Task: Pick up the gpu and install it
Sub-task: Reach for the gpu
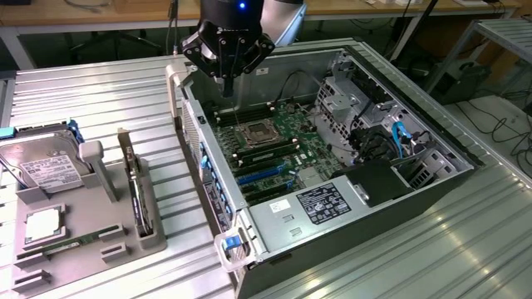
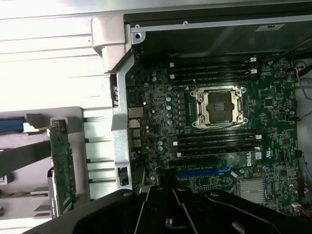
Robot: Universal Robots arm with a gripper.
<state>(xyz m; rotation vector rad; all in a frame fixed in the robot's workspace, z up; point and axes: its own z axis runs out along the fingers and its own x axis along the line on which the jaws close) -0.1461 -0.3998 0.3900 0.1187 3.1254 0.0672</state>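
Our black gripper (image 1: 226,81), closed and empty, hovers over the open grey computer case (image 1: 374,249). The thin brownish gpu card (image 1: 137,187) stands racked, ungrasped: pick-up unstarted, we judge, needing parted jaws.

Exterior view evenly lit; wrist view harsh contrast.
Glare streaks on ribbed table (image 1: 453,249), lower right (mild); in wrist view it's blown white, motherboard (image 2: 273,146) dim.

A ribbed metal table (image 1: 99,106) of silver colour reflects the light strongly on its bare parts. Behind it runs a long bench with a wooden top (image 1: 108,14). At the exterior view's right a grey metal rack (image 1: 499,31) stands over a dark floor (image 1: 470,115) with loose cables (image 1: 509,128).
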